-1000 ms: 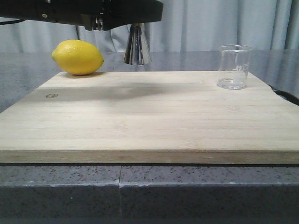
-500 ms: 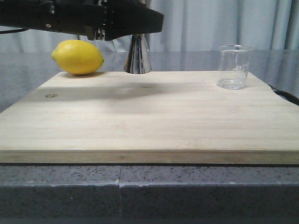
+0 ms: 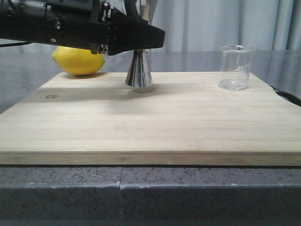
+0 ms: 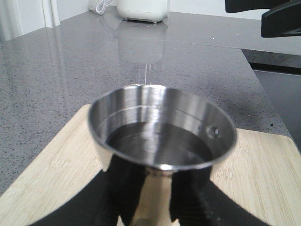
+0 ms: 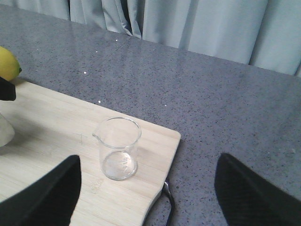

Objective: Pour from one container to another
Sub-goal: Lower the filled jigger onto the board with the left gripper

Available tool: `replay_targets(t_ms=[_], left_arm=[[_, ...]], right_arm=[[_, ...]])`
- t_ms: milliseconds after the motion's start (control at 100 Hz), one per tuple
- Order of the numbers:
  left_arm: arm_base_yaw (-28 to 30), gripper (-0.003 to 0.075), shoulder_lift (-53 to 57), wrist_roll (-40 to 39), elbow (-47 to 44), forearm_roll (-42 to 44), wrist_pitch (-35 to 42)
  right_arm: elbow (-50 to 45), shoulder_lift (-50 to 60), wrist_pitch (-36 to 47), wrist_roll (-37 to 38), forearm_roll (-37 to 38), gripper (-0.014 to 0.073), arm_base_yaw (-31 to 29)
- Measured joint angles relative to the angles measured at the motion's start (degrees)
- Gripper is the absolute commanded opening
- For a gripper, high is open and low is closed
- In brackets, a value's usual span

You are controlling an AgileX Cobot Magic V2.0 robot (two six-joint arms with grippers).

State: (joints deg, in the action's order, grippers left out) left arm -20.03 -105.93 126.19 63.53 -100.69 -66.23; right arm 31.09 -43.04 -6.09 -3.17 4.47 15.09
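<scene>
The steel jigger (image 3: 138,70), pinched by the left pincer (image 4: 157,207), could tip if released unevenly; the right pincer (image 5: 146,188) is spread back from the beaker (image 5: 118,148).

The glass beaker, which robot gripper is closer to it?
The right one. The right gripper hangs open back from the glass beaker, not touching it. The left gripper is far across the wooden board, shut on the steel jigger.
</scene>
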Motion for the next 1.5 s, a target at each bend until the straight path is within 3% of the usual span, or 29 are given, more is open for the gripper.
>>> replay_targets(t_ms=[990,1340,1500], left_arm=[[0.0,0.023,-1.8,0.1,0.0,0.0,0.2],[0.0,0.0413,-1.8,0.1,0.0,-0.5,0.0],[0.0,0.0539,-1.8,0.1,0.0,-0.5,0.0]], right_arm=[[0.0,0.0,0.0,-0.1,0.0,0.0533,0.0],[0.0,0.0,0.0,-0.1,0.0,0.0533,0.0],[0.0,0.0,0.0,-0.1,0.0,0.0533,0.0]])
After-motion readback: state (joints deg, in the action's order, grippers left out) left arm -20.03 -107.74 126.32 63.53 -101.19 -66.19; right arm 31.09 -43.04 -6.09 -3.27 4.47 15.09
